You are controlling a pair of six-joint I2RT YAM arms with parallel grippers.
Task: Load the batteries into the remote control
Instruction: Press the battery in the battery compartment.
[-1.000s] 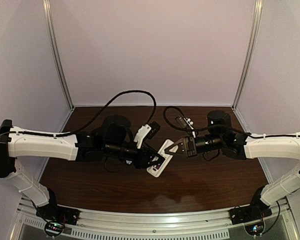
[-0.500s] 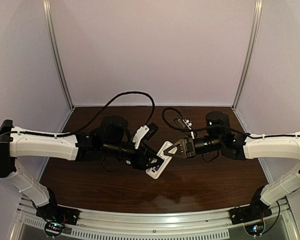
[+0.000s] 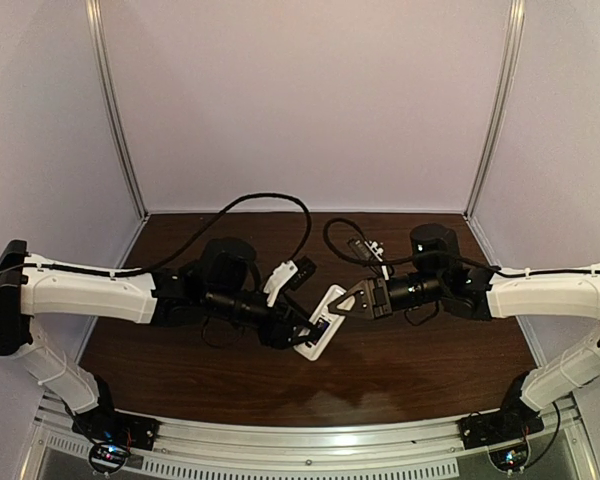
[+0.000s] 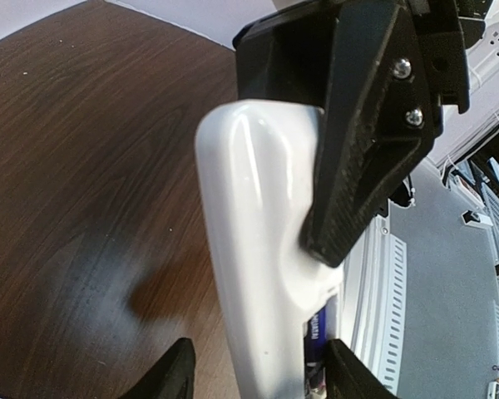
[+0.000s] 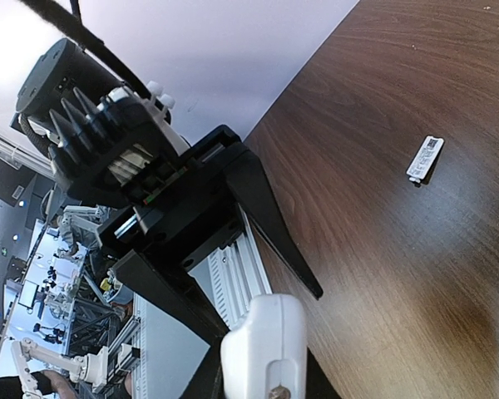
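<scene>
Step in hand (judgement): seating batteries in the bay of the remote control (image 3: 310, 346).

- Right gripper (image 3: 348, 300): closed on the far end of the remote, holding it tilted above the table (image 3: 410, 370). One black finger (image 4: 366, 141) lies pressed against the white casing.
- Left gripper (image 4: 258, 378): jaws partly spread, one either side of the remote's near end. A gap shows on the remote's back side only and nothing is gripped.
- Battery (image 4: 316, 326): a bluish-purple strip shows in the recess just ahead of the left fingertips, on the remote's inner side.

Next move (judgement): check the battery sits flat, and press it down if proud. Then fetch any remaining cell. The right-hand grip must stay firm so the remote does not twist.

Hard to make out:
- Whether one cell or both are in the bay, since only a sliver of it shows.
- The battery's polarity and how deep it sits.
- No loose battery in any view.
- Small white piece (image 5: 424, 157) on the table, well off to the side of the right gripper. Possibly the bay cover, not certain.
- The right gripper's own fingertips are cut off at the edge of the right wrist view.
</scene>
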